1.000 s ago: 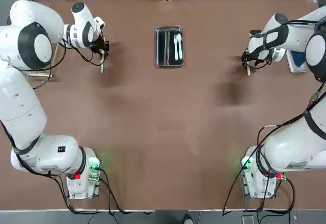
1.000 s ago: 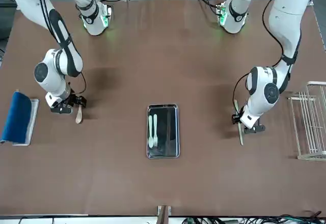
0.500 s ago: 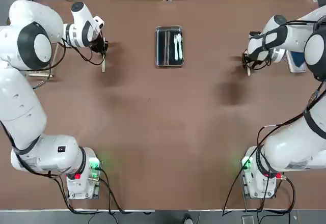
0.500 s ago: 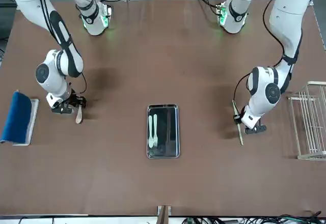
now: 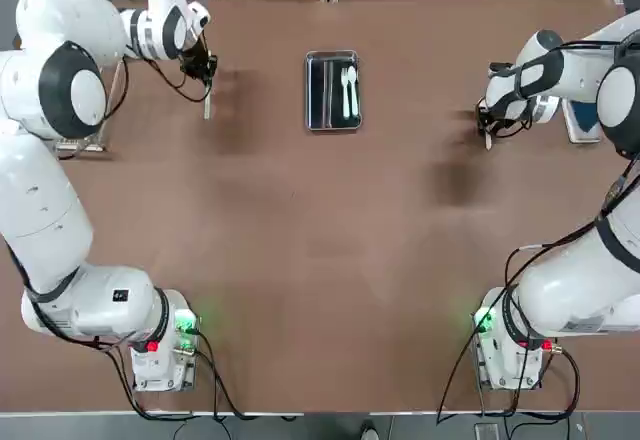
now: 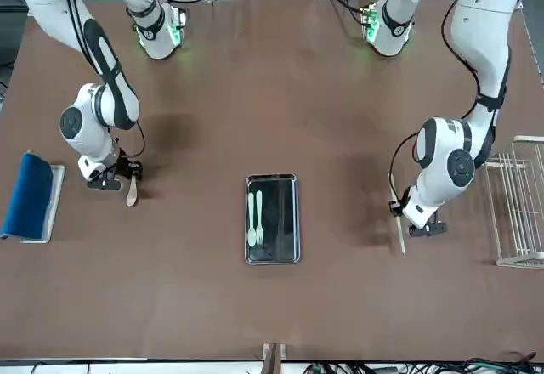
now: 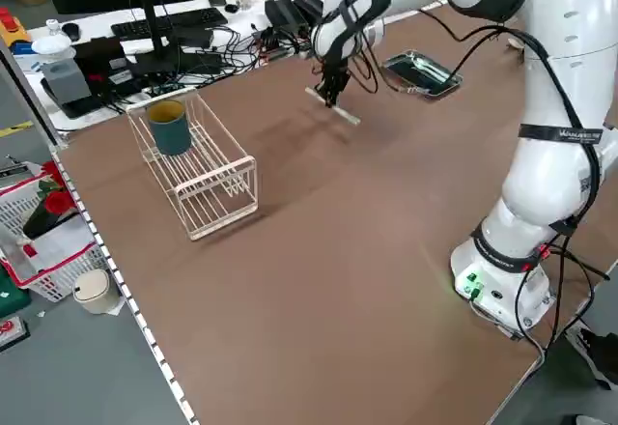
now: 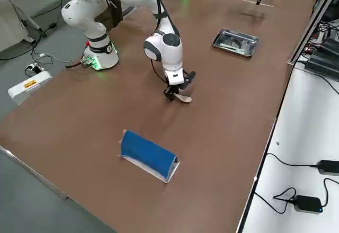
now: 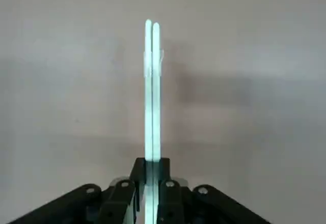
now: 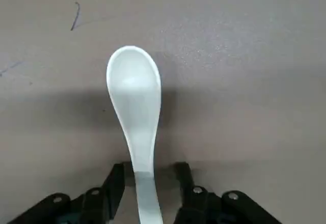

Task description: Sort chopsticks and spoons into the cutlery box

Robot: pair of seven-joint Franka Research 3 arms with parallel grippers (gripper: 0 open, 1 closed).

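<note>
Overhead, left gripper (image 5: 205, 72) pinches the chopsticks (image 5: 207, 103), well left of the cutlery box (image 5: 333, 91). Front on, right gripper (image 6: 120, 172) straddles a spoon (image 6: 131, 191); its wrist shows fingers (image 10: 114, 180) apart. No writing legible.

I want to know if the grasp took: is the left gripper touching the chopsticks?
Touching. In the left wrist view the left gripper is closed on the chopsticks, both fingers pressed against their near end, with no gap showing.

left claw (image 5: 205, 72) with chopsticks (image 5: 207, 103) moved farther out
</note>
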